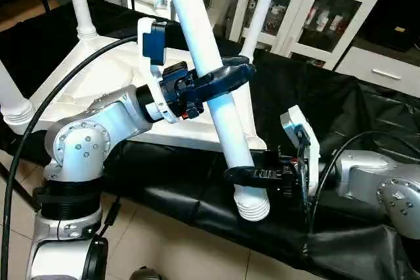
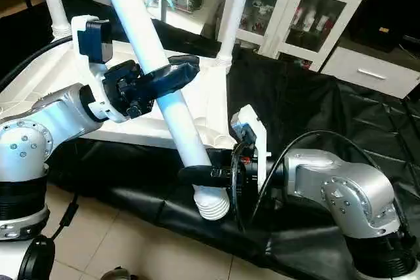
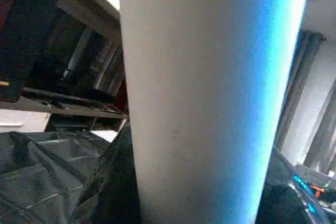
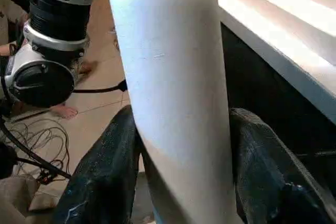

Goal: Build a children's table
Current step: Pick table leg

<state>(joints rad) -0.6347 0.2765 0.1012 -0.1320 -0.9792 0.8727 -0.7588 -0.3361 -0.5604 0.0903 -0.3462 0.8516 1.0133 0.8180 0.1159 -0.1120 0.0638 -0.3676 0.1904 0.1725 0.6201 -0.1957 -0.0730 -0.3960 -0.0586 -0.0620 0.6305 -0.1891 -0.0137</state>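
On your left, the table top [image 1: 98, 77] lies upside down on the black cloth [image 1: 341, 109], with three legs standing in its corner sockets. Your left gripper [image 1: 226, 75] pinches the loose fourth leg [image 1: 223, 119] mid-shaft, tilted over the top's near edge. Further right, your right gripper [image 1: 252, 174] clamps the same leg just above its ribbed end.
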